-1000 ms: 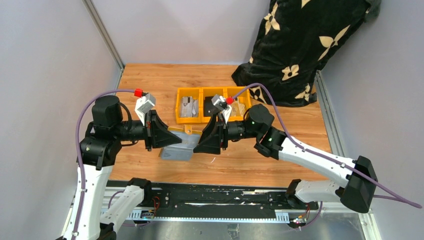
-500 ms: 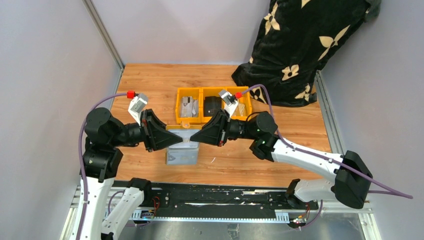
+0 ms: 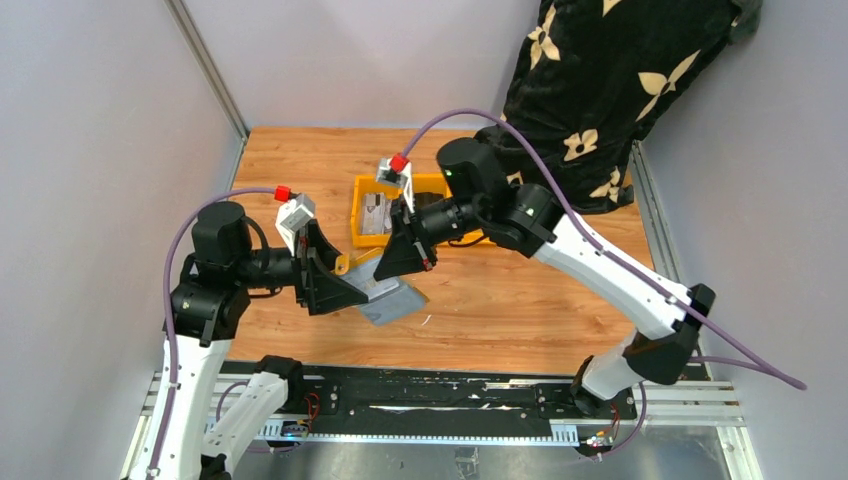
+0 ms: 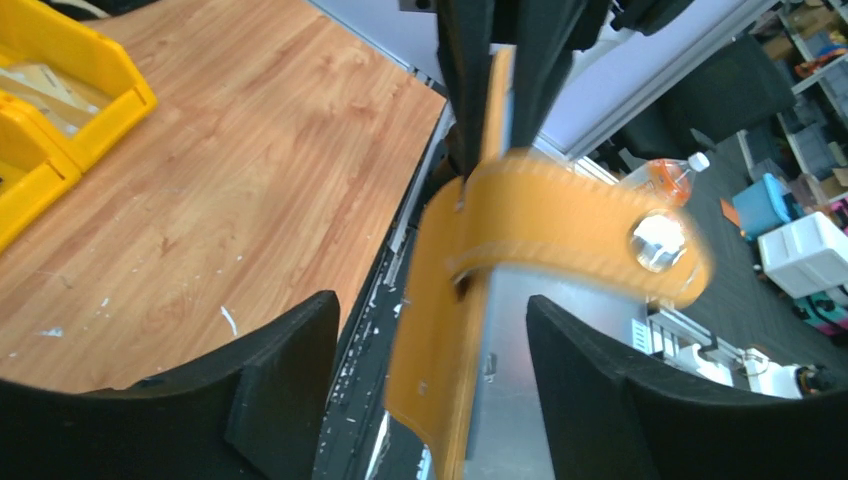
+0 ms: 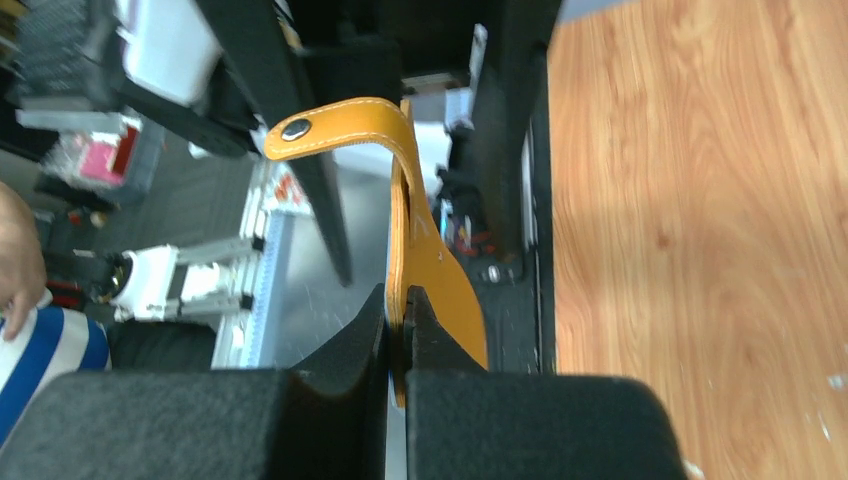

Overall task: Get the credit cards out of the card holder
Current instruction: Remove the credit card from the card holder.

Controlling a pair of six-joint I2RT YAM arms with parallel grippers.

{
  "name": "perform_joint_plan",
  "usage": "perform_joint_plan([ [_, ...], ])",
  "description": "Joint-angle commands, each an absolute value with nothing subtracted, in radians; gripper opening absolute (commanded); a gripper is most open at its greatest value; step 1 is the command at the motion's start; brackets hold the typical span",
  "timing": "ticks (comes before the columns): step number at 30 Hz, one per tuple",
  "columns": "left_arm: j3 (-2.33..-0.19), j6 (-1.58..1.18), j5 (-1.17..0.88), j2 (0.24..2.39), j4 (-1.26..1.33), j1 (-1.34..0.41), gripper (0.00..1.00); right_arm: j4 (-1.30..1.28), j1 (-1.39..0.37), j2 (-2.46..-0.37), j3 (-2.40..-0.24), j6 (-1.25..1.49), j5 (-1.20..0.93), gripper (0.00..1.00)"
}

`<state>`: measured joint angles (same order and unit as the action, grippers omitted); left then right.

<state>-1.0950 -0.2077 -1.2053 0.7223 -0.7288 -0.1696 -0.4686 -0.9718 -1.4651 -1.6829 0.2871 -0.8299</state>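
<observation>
While your right tool (image 5: 398, 312) is pinching the tan card holder (image 5: 432, 250) by one edge, over the near part of the worktop (image 3: 520, 310), your left tool (image 4: 430, 330) stands spread, a finger on either side of the holder, whose snap tab (image 4: 570, 232) curls over sideways.

The card holder (image 3: 400, 300) is hanging over the table (image 3: 520, 300). The left gripper (image 3: 352, 290) is standing at its 9 o'clock, the right gripper (image 3: 382, 273) at its 12 o'clock, and the bins (image 3: 357, 212) are sitting further behind.
</observation>
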Motion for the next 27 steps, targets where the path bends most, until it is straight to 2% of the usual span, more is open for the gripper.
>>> perform_joint_plan([
  [1,-1.082,-0.143,-1.246,0.730,-0.780,-0.201,0.65,-0.859,-1.000,-1.560,-1.828,0.092,-0.827,0.00],
  [5,-1.053,-0.134,-1.253,0.722,-0.779,-0.244,0.53,-0.948,-1.029,-1.628,-1.952,0.045,-0.818,0.00],
  [10,-1.017,-0.040,-1.191,0.707,-0.848,-0.298,0.54,-1.045,-1.063,-1.711,-2.099,0.005,-0.806,0.00],
  [12,-1.010,-0.020,-1.165,0.711,-0.866,-0.298,0.50,-1.084,-1.078,-1.738,-2.141,-0.026,-0.790,0.00],
  [17,-1.043,-0.003,-1.138,0.729,-0.888,-0.298,0.27,-1.120,-1.083,-1.756,-2.168,-0.045,-0.776,0.00],
  [19,-1.057,0.016,-1.143,0.741,-0.908,-0.298,0.12,-1.119,-1.083,-1.750,-2.167,-0.046,-0.782,0.01],
  [21,-1.066,0.039,-1.152,0.744,-0.910,-0.298,0.00,-1.092,-1.082,-1.734,-2.157,-0.037,-0.794,0.15],
  [24,-1.098,0.063,-1.190,0.743,-0.916,-0.298,0.00,-0.921,-1.070,-1.645,-2.001,0.000,-0.871,0.35],
  [27,-1.143,0.030,-1.207,0.776,-0.917,-0.298,0.00,-0.514,-1.032,-1.485,-1.683,0.171,-1.010,0.52],
])
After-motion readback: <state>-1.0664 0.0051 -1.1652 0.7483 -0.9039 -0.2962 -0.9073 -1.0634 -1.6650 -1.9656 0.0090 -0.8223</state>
